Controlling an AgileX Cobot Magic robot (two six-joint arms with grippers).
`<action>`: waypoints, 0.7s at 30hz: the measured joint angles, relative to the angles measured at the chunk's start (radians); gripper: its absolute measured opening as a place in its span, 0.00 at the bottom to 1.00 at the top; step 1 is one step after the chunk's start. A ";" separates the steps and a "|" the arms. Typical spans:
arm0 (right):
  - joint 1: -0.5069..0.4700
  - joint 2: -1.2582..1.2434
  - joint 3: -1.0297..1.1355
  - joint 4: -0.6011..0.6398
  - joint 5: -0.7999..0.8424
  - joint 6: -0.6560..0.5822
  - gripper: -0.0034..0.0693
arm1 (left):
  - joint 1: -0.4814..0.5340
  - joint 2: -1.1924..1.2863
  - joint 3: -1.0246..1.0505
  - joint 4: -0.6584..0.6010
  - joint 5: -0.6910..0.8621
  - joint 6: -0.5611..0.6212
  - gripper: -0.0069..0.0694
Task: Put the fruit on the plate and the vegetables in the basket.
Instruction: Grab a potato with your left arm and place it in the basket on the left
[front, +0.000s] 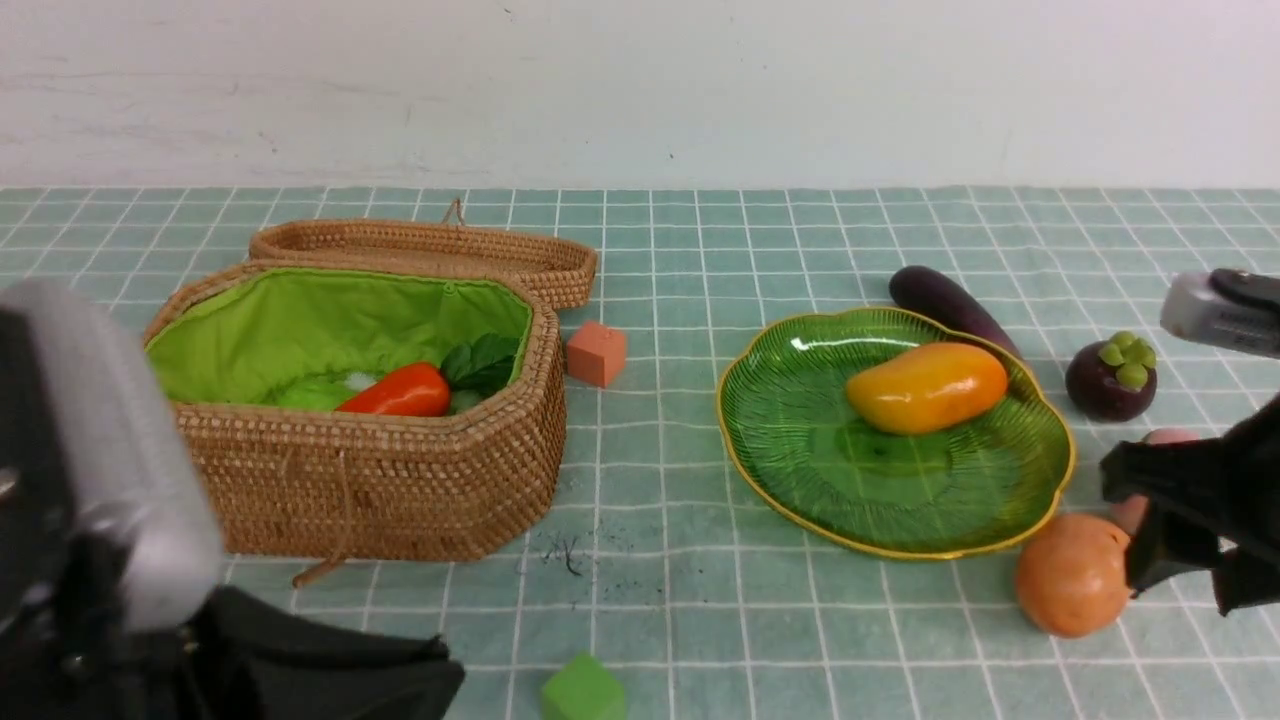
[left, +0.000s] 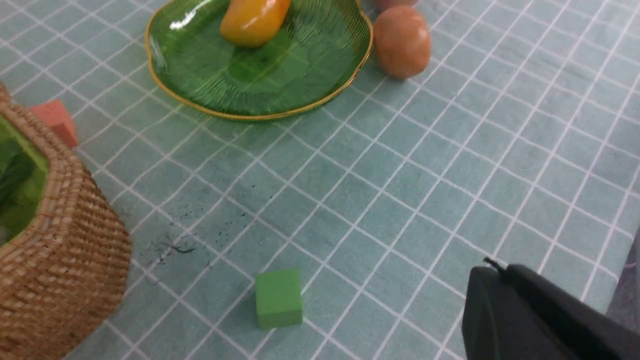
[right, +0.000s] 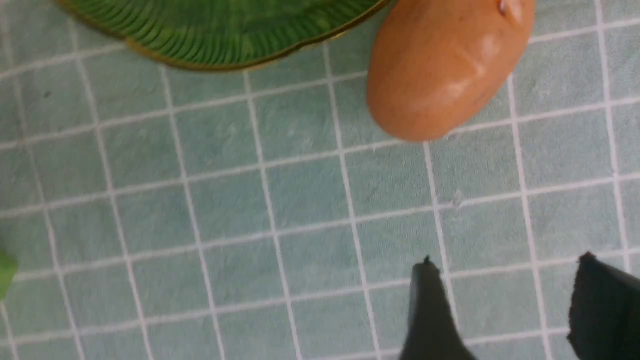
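Right pincer (right: 507, 300) stands spread, gripping nothing, near the potato (front: 1073, 576). Left pincer (front: 450, 668) is pressed together. Mango (front: 927, 388) lies on the green plate (front: 880, 490); carrot (front: 405, 391) rests inside the basket (front: 380, 480). Potato sits just beside the plate.

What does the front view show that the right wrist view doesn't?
Only the front view shows the mango on the plate, the basket, the eggplant, the mangosteen and the pink cube.

Only the right wrist view shows no whole extra thing, just a closer look.

Both show the potato, part or all of the green plate, and the right end effector, its fingers apart.
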 joint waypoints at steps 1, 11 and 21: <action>0.000 0.032 0.000 -0.004 -0.031 0.024 0.67 | -0.001 -0.022 0.018 0.000 -0.015 -0.004 0.07; -0.079 0.269 -0.010 -0.003 -0.280 0.109 0.86 | -0.001 -0.088 0.060 -0.003 -0.029 -0.011 0.07; -0.110 0.338 -0.026 0.009 -0.327 0.097 0.84 | -0.001 -0.091 0.060 -0.015 -0.034 -0.011 0.07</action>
